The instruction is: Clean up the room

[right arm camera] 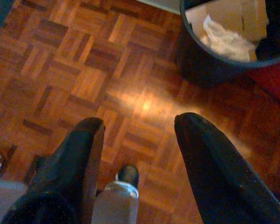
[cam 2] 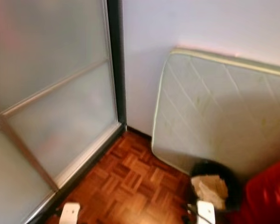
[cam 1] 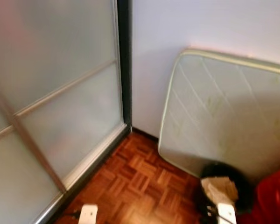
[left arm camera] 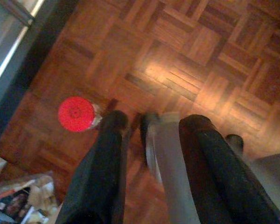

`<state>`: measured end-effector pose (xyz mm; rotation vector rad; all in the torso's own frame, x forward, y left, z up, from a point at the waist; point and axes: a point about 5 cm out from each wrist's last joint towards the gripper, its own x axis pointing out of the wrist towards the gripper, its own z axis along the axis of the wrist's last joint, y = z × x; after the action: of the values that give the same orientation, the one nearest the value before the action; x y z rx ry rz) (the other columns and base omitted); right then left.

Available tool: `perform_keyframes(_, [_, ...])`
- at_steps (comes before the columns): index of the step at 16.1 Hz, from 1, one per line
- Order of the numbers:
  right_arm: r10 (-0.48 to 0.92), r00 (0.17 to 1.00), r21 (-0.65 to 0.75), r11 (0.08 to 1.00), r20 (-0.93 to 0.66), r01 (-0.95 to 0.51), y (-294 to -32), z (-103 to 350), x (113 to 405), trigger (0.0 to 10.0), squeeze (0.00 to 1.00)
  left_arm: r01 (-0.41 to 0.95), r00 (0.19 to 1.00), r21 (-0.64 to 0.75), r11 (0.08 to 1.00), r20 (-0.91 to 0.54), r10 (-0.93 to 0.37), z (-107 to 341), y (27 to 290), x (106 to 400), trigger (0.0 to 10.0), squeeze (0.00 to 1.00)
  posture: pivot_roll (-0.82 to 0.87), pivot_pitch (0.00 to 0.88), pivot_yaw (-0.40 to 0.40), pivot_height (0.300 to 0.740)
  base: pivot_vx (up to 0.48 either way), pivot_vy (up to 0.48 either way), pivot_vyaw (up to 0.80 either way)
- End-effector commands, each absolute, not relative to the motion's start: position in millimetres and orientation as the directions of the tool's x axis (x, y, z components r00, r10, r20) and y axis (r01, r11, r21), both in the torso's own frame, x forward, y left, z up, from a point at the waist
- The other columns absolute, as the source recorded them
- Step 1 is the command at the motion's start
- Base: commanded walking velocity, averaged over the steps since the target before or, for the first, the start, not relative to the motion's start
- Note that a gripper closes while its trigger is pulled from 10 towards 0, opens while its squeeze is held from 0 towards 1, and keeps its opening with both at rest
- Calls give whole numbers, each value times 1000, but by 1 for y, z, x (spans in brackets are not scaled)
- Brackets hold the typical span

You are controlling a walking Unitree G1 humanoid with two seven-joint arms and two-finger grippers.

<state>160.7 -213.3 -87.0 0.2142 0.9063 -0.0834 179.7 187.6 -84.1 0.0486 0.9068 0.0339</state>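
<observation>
Room corner, search step: left gripper [left arm camera: 149, 128] spread above bottle [left arm camera: 77, 113], right gripper [right arm camera: 137, 126] spread, empty, near bin [right arm camera: 214, 60]; next, probably bottle pickup.

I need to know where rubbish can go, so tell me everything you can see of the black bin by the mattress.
The black bin is round, dark and upright on the parquet floor, just in front of the white mattress leaning on the wall. It is open-topped and already holds crumpled white paper and cardboard pieces. A red object lies right beside it; contact is unclear.
</observation>
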Motion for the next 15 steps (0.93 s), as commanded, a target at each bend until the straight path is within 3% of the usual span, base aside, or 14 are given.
perform_keyframes(1, [19,612,155,973,-791,170,-212,-88,160,10000,0,-12,604,64,998,-795,58,-85,189,177,10000,0,69,0,-89,740,0,0,0])
perform_keyframes(4, [22,610,161,971,-792,174,-213,-88,160,10000,0,-6,614,65,998,-788,55,-84,188,180,10000,0,69,0,-91,740,0,0,-175])
perform_keyframes(13, [33,603,163,973,-797,162,-210,-89,158,10000,0,-3,628,62,998,-776,50,-82,186,184,10000,0,66,0,-86,740,0,0,-800])
perform_keyframes(15, [32,602,162,973,-798,163,-211,-89,158,10000,0,68,630,95,993,-776,31,-82,185,185,10000,0,65,0,-83,740,0,-176,-800])
